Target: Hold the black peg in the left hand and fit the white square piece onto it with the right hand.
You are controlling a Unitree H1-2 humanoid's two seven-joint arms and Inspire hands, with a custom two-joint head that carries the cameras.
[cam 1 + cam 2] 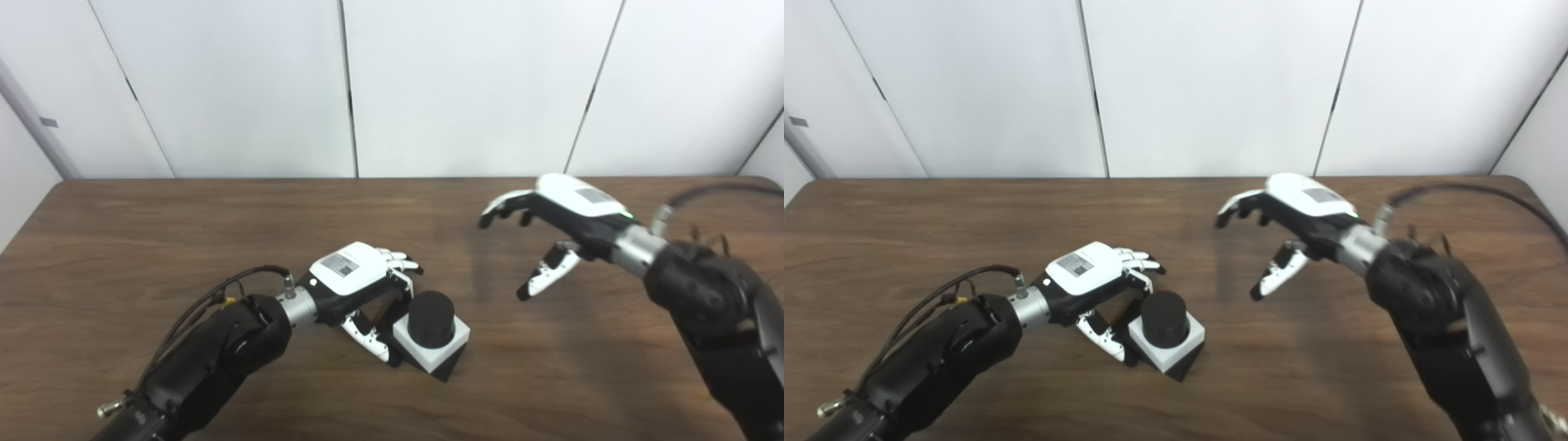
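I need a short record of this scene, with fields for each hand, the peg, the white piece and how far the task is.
left hand: low beside the assembly, fingers around it; firm grip cannot be confirmed
right hand: raised above the table, open, holding nothing, apart from the parts
black peg: upright, round top standing out through the white piece
white square piece: already seated around the peg, on a black base
task state: piece looks fitted onto the peg

A black peg (431, 319) is showing through a white square piece (445, 347); white-and-black hands (352, 275) are showing over the brown wood-grain table (184, 233).
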